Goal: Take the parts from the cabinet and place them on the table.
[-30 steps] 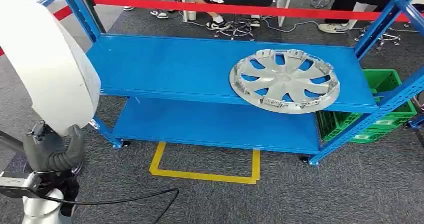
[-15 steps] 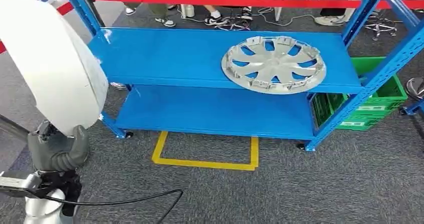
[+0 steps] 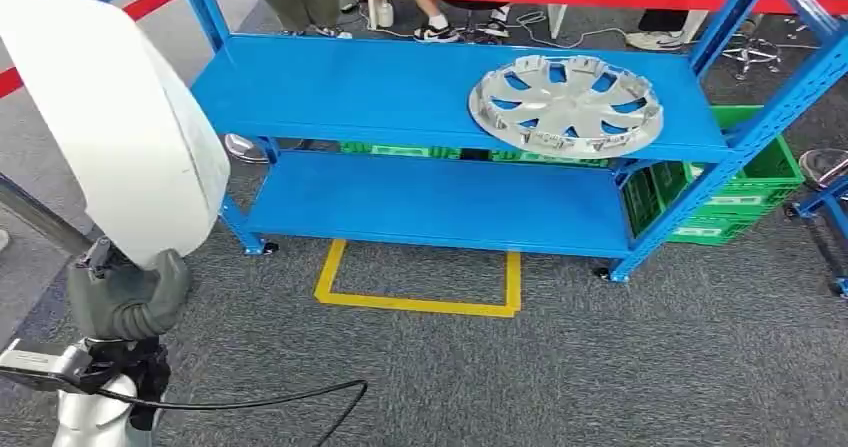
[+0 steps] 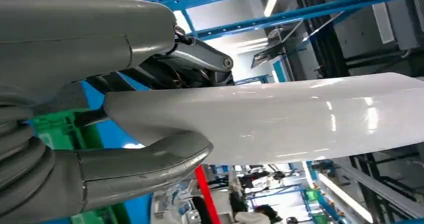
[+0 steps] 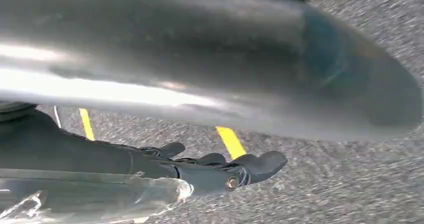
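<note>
White panel (image 3: 110, 117) sits clamped between the left hand's (image 3: 125, 297) thumb and fingers (image 4: 195, 58); right hand's (image 5: 220, 171) grasp unclear.

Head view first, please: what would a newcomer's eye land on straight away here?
Probably the big white curved part filling the near left, held up by the left hand. Next, the silver wheel cover lying flat toward the right end of the blue cabinet's upper shelf, with a yellow floor marking in front.

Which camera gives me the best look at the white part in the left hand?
The left wrist view: the white part is pinched by the left hand, contact plainly visible. The head view shows its curved bulk above the hand. The right wrist view faces carpet.
</note>
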